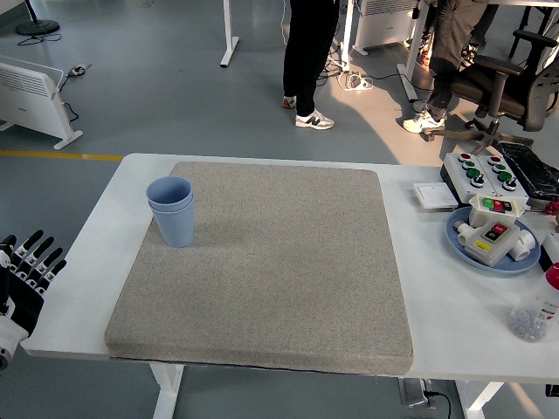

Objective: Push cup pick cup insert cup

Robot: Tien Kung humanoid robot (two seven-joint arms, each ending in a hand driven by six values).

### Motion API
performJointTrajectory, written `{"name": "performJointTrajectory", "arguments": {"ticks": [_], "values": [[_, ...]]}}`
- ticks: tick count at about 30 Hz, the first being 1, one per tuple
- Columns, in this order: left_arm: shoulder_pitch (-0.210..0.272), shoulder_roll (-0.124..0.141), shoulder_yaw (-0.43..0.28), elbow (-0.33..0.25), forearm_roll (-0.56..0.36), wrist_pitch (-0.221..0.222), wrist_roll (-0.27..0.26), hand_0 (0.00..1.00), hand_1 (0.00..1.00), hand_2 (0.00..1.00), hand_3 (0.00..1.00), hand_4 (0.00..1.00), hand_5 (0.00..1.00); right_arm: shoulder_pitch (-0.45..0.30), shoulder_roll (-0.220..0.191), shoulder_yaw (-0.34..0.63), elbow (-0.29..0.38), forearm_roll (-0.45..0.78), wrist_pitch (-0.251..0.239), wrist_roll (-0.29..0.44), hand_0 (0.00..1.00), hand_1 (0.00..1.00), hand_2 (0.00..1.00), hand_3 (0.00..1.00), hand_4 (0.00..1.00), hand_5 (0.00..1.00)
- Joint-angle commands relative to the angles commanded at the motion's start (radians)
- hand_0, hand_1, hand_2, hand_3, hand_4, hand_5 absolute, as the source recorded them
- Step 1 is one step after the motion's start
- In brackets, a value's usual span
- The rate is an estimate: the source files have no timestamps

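Blue nested cups (172, 210) are standing upright at the far left of the grey mat (271, 262), insertion looking done, while the left hand (24, 278) is hanging off the table's left edge, fingers apart and empty, needing only a clear retreat.

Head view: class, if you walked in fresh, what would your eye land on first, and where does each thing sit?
First, the blue cups, one nested in the other, standing upright at the far left of the grey mat that covers most of the white table. Next, the left hand, black with fingers spread, holding nothing, off the table's near left corner. Then the clutter at the right edge: a blue plate carrying a button box.
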Motion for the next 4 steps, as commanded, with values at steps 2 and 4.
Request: {"name": "performJointTrajectory", "arguments": {"ticks": [2,4], "values": [[0.001,0.0,0.001,0.0,0.0,0.0,0.0,0.869,0.874,0.9,0.861,0.621,0.998,-0.001,0.0,0.0,0.0,-0.002,0.0,0.0,0.53,0.547,0.644,0.641,0.222,0.744],[0.002,0.0,0.003,0.001,0.0,0.0,0.0,0.869,0.874,0.9,0.861,0.621,0.998,-0.003,0.0,0.0,0.0,-0.004,0.001,-0.001,0.53,0.547,0.644,0.641,0.222,0.744]]}}
